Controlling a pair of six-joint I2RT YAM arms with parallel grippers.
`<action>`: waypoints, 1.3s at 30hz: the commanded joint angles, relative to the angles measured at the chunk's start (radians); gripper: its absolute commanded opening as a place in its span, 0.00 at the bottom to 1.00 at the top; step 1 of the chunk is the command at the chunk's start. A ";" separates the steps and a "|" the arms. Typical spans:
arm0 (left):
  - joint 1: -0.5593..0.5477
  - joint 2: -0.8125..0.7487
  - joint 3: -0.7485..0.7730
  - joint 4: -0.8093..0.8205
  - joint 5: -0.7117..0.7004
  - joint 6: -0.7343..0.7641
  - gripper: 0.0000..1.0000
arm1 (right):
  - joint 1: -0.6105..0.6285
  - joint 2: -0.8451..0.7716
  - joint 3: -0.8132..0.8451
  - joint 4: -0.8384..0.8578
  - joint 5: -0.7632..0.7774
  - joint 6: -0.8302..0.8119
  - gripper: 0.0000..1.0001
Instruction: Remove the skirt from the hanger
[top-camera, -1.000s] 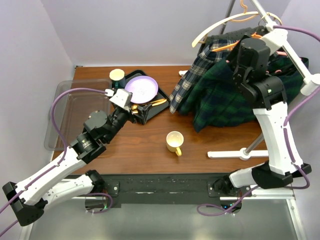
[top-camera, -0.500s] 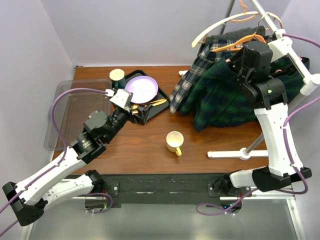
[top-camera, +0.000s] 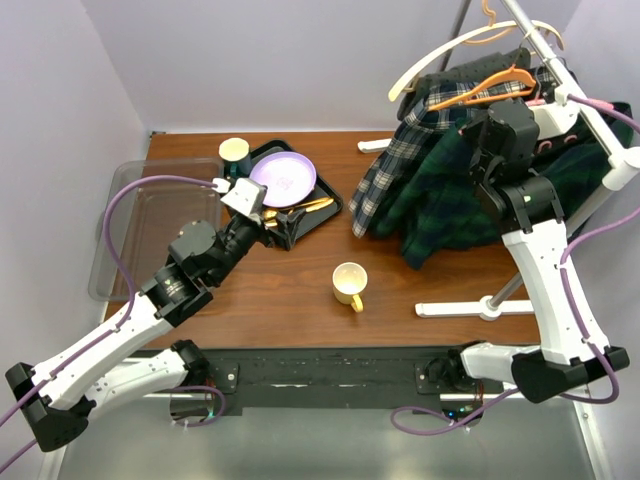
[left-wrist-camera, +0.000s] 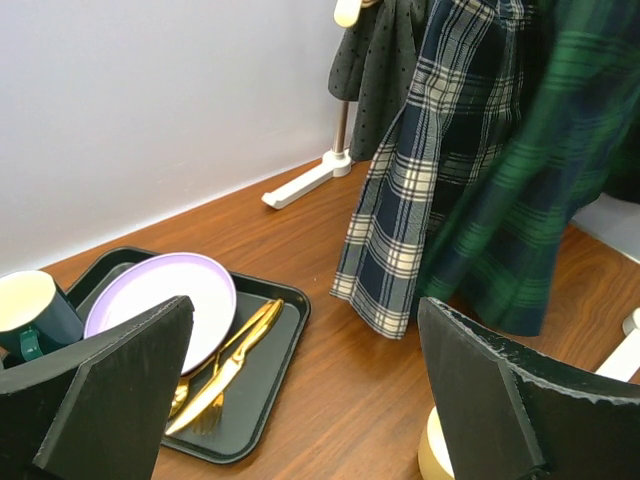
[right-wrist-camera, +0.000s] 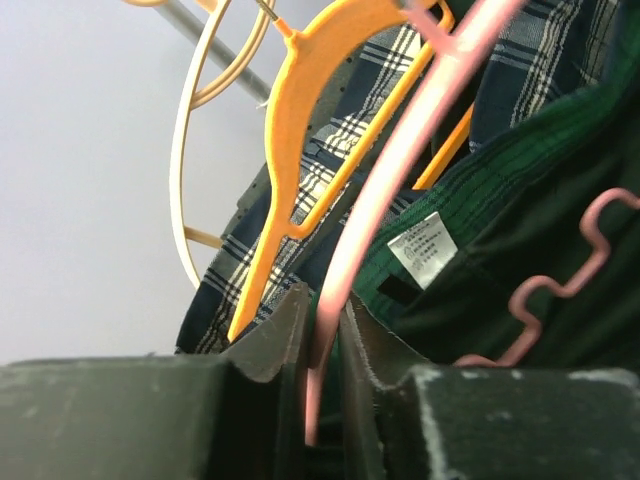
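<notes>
Right gripper (right-wrist-camera: 322, 305) up at the rack, clenched on the lower arm of the pink hanger (right-wrist-camera: 392, 190). The hanger's bar runs straight through the narrow slot between the two fingers. My guess is that the grip is there to steady or tilt the hanger so the cloth can slide off.

The green plaid skirt (right-wrist-camera: 510, 230) hangs from that pink hanger, just right of the fingers and beyond them, its white label facing the wrist camera. It has not come off yet.

The orange hanger (right-wrist-camera: 300, 110) rises above and left of the jaws and carries the blue check skirt (left-wrist-camera: 420, 190). Further left of it is the white hanger (right-wrist-camera: 180, 170).

Left gripper (left-wrist-camera: 305, 305) is released, fingers spread wide, holding nothing. It sits fairly high over the table, well apart from the rack, and looks parked out of the way. The hems of both skirts hang ahead of it and to its right.

The black tray (left-wrist-camera: 255, 400) lies ahead of its left finger.

Counts:
- hangers: three
- garments: green plaid, blue check and a dark dotted one (left-wrist-camera: 385, 40), so three that I can make out
- mugs: two, a teal mug (left-wrist-camera: 30, 305) at the tray and a cream mug (top-camera: 349, 283) on the bare table
- purple plate (left-wrist-camera: 160, 300): one
- tray: one
- gold cutlery (left-wrist-camera: 225, 360): at least two pieces, exact number unclear
</notes>
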 joint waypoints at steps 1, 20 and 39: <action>-0.001 0.000 0.009 0.034 0.010 0.018 0.99 | -0.004 -0.023 0.010 0.119 0.044 -0.027 0.05; -0.001 0.001 0.001 0.040 0.024 0.026 0.99 | -0.004 -0.081 0.074 0.145 -0.062 -0.049 0.00; -0.001 -0.002 0.001 0.037 0.027 0.035 0.98 | -0.002 -0.167 0.064 0.067 -0.380 0.186 0.00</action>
